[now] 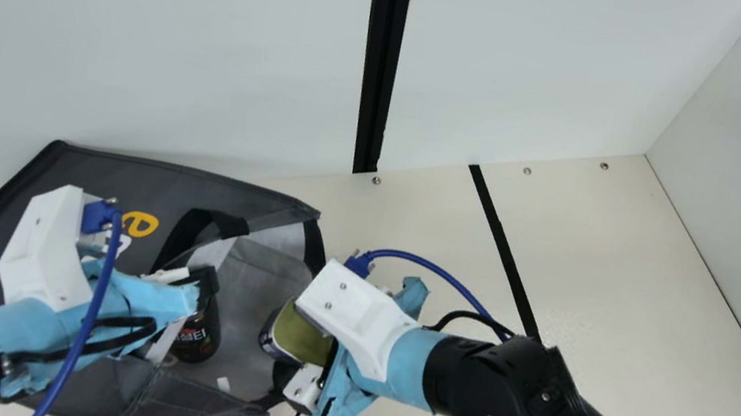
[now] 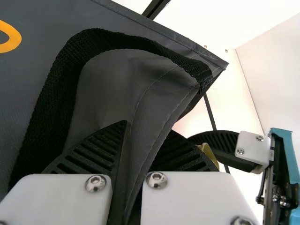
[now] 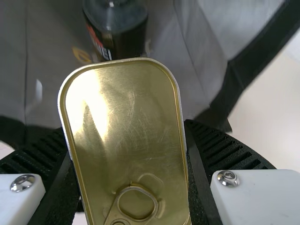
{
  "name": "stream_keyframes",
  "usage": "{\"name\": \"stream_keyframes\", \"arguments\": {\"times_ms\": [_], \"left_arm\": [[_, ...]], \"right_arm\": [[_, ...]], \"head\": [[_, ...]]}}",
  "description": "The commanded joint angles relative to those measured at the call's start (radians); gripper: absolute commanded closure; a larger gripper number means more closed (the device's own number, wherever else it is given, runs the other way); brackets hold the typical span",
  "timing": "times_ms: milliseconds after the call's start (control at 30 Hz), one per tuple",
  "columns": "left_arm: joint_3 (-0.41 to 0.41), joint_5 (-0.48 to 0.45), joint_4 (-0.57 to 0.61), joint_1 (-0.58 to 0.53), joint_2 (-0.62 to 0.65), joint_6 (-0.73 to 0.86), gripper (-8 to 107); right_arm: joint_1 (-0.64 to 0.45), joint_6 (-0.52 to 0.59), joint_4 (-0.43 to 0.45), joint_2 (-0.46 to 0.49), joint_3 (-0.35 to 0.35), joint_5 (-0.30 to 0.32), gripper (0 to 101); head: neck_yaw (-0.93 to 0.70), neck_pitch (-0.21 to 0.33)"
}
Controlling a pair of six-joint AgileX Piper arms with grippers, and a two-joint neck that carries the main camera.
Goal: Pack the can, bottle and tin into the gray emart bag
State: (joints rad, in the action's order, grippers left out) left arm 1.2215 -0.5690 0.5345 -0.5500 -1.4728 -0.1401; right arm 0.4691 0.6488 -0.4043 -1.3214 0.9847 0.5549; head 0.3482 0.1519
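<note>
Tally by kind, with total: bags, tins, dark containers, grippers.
Bags: 1 (gray bag)
Tins: 1 (gold-topped tin)
Dark containers: 1 (dark container inside the bag; bottle or can, can't tell)
Grippers: 2 (left gripper, right gripper)
Total: 5

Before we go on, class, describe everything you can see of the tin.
The tin looks metallic, its gold-coloured lid shiny and scratched, with rounded corners, a raised rim and a pull ring. The lid appears unopened. Its side is dark and pale. The right gripper grips it from both sides, over the open mouth of the gray bag.
</note>
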Motion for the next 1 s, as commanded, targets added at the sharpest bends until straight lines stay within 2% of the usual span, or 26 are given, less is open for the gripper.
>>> {"name": "stream_keyframes", "arguments": {"times_ms": [0,433,967], "left_arm": [[0.0,0.0,0.0,0.0,0.0,0.0,89],[0.0,0.0,0.0,0.0,0.0,0.0,89],[0.0,0.0,0.0,0.0,0.0,0.0,89]], "right_arm": [[-0.001,0.053,-0.063,-0.006,-0.003,-0.022,101],[-0.002,0.31,-0.331,-0.074,-0.011,-0.103,101],[-0.029,0.631,-0.626,-0.205,0.024,-0.124,101]], "head": [[0.001,0.023],[0.001,0.023],[0.001,0.023]]}}
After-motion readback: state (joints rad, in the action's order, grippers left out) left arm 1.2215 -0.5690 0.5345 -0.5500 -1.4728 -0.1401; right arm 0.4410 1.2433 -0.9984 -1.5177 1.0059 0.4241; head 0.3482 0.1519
